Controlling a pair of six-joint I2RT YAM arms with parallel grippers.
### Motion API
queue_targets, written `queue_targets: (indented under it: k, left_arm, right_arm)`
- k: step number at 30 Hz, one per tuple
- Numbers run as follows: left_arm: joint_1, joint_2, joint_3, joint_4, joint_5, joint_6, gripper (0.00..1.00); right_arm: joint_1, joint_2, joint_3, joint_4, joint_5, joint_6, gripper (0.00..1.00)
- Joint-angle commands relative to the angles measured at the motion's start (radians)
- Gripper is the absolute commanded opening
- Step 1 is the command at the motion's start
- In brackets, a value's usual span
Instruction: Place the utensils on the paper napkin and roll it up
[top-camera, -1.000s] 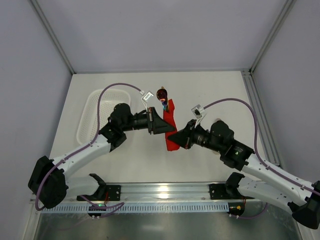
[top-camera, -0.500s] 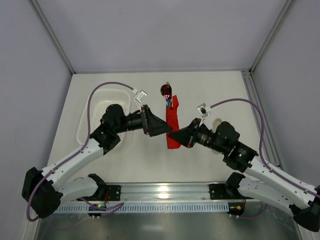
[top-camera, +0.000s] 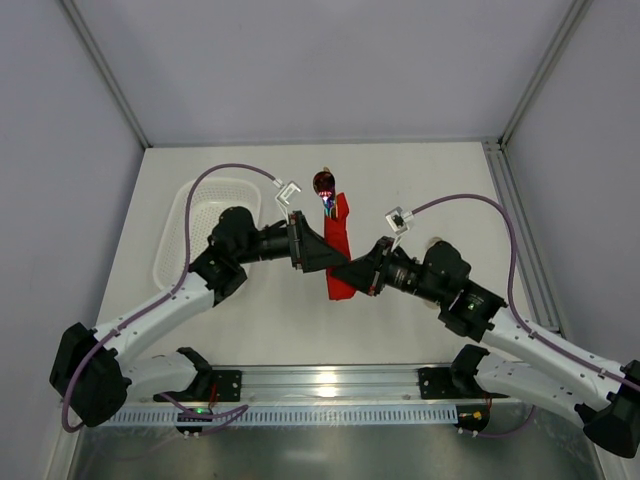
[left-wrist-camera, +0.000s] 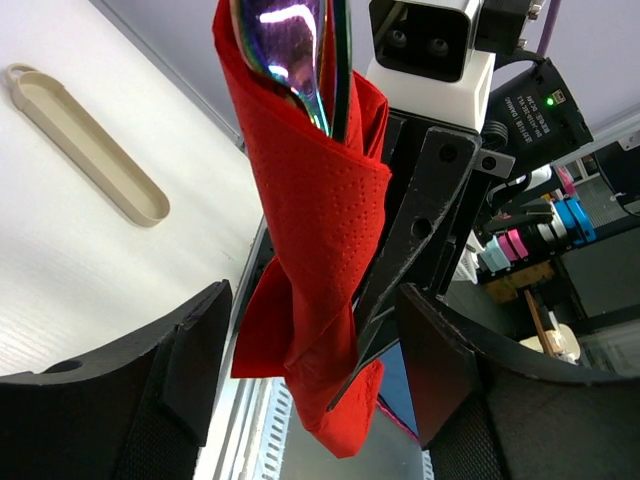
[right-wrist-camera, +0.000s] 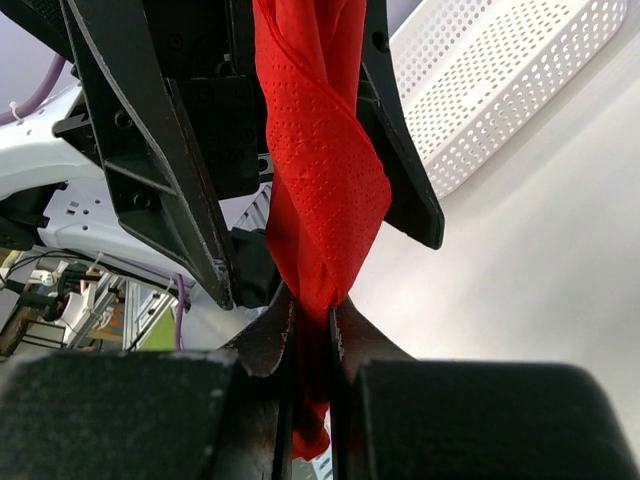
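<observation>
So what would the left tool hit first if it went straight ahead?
Most likely the rolled red napkin between the open fingers of the left tool; the right tool pinching it is behind.

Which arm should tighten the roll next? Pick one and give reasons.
Left, probably. The left claw stands open with a finger on each side of the roll, so it could close and twist. The right claw is shut on the roll's lower end and is busy holding it.
</observation>
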Motion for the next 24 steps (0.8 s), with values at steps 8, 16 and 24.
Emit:
queue_targets:
  k: [8,16,24]
  left_arm:
    - [0.005,-0.018,0.0,0.043,0.022,-0.012,0.37]
    - [0.015,-0.017,-0.003,0.026,0.01,-0.026,0.09]
    - [0.015,0.014,0.009,0.063,0.031,-0.066,0.0]
  right_arm:
    - [0.004,-0.001,0.005,0.121,-0.007,0.006,0.04]
    - [0.0,-0.036,-0.031,0.072,-0.023,-0.032,0.16]
    - [-0.007,-0.036,-0.044,0.056,-0.089,-0.062,0.41]
